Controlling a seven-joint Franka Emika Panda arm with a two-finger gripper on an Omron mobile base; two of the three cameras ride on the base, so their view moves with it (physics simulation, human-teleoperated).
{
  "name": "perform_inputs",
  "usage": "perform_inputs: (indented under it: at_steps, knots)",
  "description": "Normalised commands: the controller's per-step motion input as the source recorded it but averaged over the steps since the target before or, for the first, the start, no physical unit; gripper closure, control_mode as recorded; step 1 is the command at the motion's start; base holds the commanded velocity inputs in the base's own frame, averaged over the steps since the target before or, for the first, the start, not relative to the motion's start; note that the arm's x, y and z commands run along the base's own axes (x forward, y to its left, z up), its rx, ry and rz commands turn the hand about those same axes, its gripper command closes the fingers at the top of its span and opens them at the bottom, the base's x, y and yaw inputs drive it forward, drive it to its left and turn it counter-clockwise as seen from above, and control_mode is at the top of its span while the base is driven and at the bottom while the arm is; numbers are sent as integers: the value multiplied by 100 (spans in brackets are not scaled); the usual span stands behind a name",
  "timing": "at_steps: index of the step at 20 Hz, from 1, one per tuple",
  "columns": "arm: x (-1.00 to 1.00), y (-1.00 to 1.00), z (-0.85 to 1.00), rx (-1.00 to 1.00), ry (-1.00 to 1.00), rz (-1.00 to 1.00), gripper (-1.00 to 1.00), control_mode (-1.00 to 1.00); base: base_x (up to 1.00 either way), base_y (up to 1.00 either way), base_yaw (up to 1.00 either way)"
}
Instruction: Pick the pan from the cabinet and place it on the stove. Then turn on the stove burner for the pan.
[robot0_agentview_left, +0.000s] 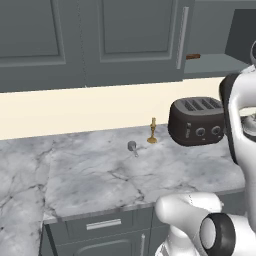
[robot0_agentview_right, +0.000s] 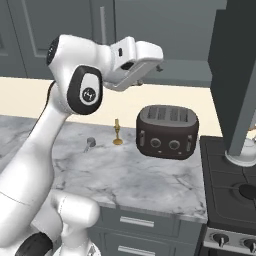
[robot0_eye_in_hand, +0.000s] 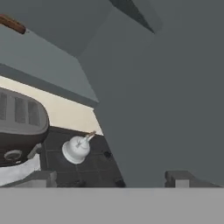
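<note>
My gripper (robot0_eye_in_hand: 110, 179) is open, its two fingertips (robot0_eye_in_hand: 41, 178) wide apart with nothing between them. In the right base view the white hand (robot0_agentview_right: 142, 54) is raised high above the toaster and faces the cabinet (robot0_agentview_left: 215, 65), which stands open and shows its grey shelf. The open door (robot0_eye_in_hand: 162, 87) hangs close in front of the hand, and it appears as a tall dark panel (robot0_agentview_right: 235, 75) above the stove (robot0_agentview_right: 225, 180). The body of the pan is out of view. A short brown piece (robot0_agentview_left: 193, 56) lies at the shelf's edge, and I cannot tell what it is.
A dark four-slot toaster (robot0_agentview_right: 167, 131) sits on the marble counter (robot0_agentview_left: 100, 175) beside the stove. On the stove stands a white kettle (robot0_eye_in_hand: 76, 148), partly behind the open door. A small gold ornament (robot0_agentview_left: 152, 131) and a small grey piece (robot0_agentview_left: 132, 146) rest mid-counter.
</note>
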Motion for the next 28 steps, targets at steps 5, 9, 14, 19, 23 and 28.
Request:
perform_inputs:
  at_steps: [5,9,14,19,23,28]
  knots:
    - [0,96,2,10,-33,16,-100,-100,0,0,0]
    - [0,83,5,15,-33,18,-100,-100,0,0,0]
    - [0,68,8,19,-27,21,-100,-100,0,0,0]
    - [0,57,22,19,-13,25,-100,-100,0,0,0]
    - [0,37,39,13,-5,29,-100,-100,0,0,0]
    - [5,22,27,8,-2,26,-100,-100,0,0,0]
